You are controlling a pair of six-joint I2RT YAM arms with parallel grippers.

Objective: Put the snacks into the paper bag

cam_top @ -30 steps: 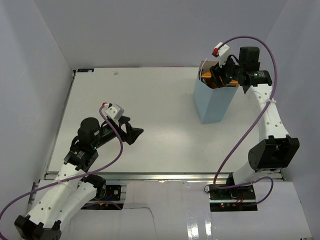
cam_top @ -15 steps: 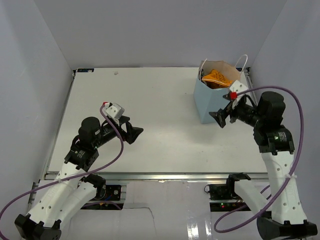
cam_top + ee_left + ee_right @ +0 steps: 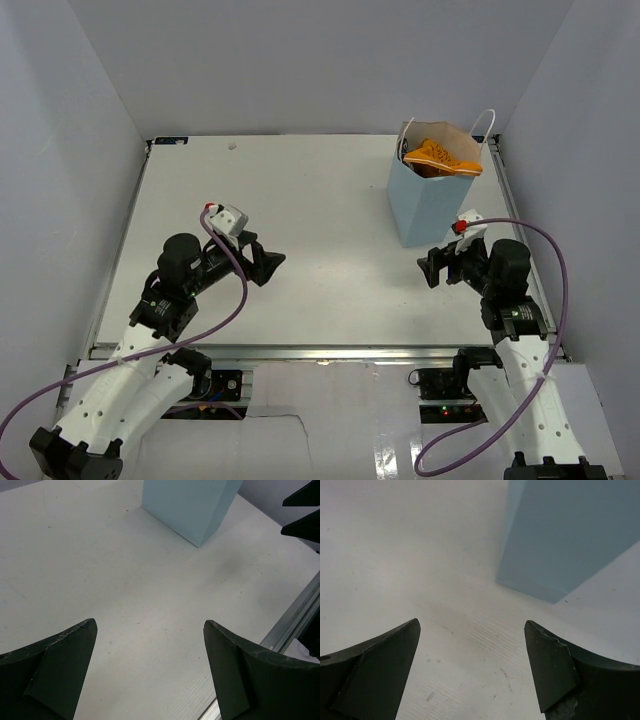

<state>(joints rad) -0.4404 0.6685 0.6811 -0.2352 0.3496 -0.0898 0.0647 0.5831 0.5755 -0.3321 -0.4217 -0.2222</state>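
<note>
Left and right jaws hang spread and empty. With the orange chip bag inside the paper bag, parking clear of it seems wisest.

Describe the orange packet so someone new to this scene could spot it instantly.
Look to the far right corner of the white table, where a tall light-blue paper bag with thin white cord handles stands upright. The orange chip bag pokes out of its open top. It is the only bright orange thing in the scene, set against white and pale blue.
</note>
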